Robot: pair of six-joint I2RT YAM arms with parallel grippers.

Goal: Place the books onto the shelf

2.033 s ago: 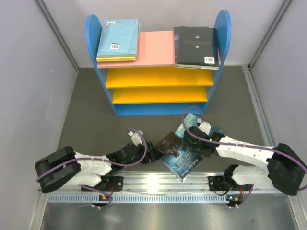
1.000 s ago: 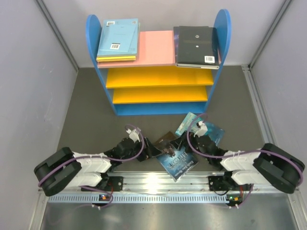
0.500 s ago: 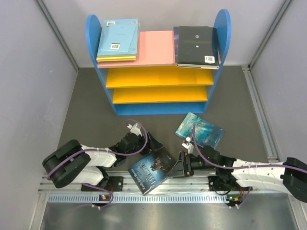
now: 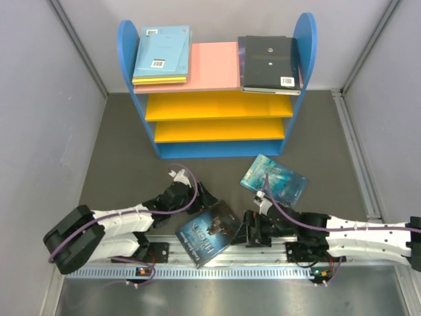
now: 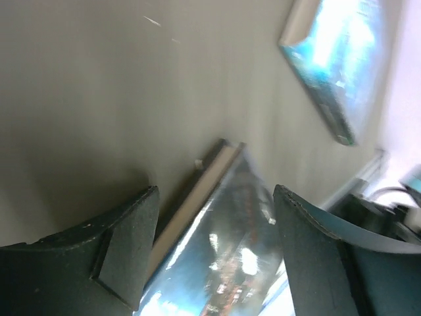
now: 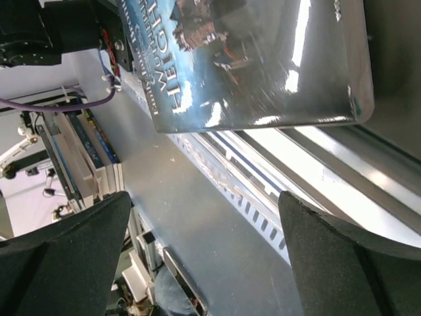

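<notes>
reaching for the dark book at the near edge
the dark book (image 4: 209, 232) lies flat, partly on the rail (image 4: 223, 258), between the left gripper (image 5: 216, 197) and right gripper (image 6: 204, 197), both spread and pinching nothing; the teal book (image 4: 273, 178) lies further right, nearer the shelf (image 4: 214, 66). next, a finger probably has to slip under an edge and close.

The place is a robotics lab test cell. Plain grey panel walls (image 4: 39, 99) box in a dark matte counter (image 4: 125, 151). An aluminium rail (image 4: 197, 270) along its near edge carries the left arm (image 4: 118, 220) and right arm (image 4: 355, 237), both trailing purple cables. Beyond that edge, the right wrist view shows equipment racks (image 6: 72, 141).
</notes>
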